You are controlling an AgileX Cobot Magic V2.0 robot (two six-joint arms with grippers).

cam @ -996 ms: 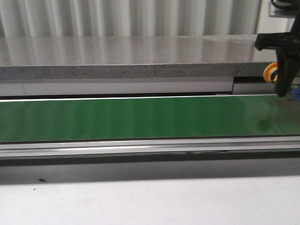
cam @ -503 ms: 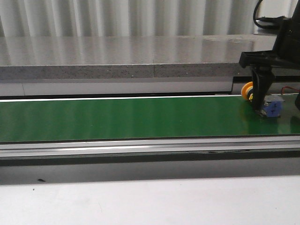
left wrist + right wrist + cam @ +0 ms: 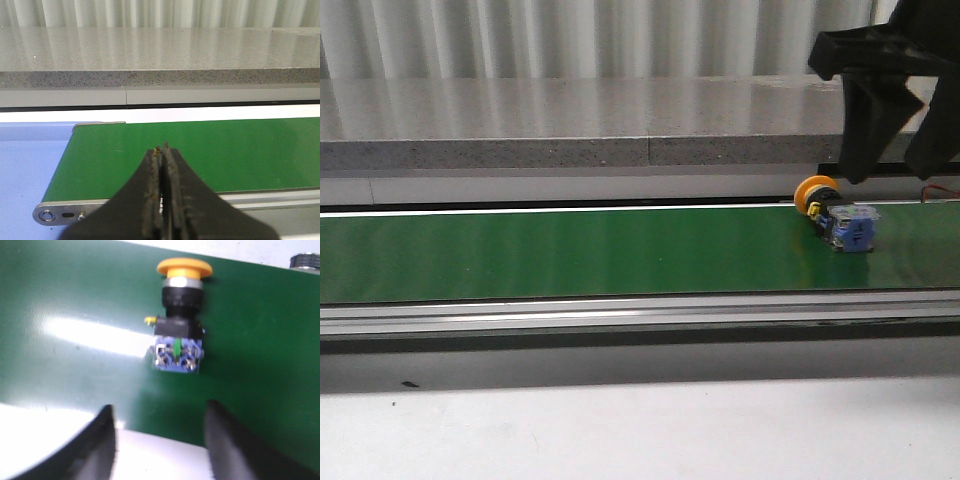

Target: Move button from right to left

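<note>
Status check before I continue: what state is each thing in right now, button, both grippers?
button: lying on its side on the green belt, right end, not gripped
right gripper: open, raised above the button, touching nothing
left gripper: shut, empty, in front of the belt's left part

You're working under even, bright overhead light. Pale vertical streaks of glare run across the green belt and the grey stone ledge behind it. In the right wrist view a white glare patch sits on the belt beside the button, which is slightly soft, and the dark fingers are blurred.
</note>
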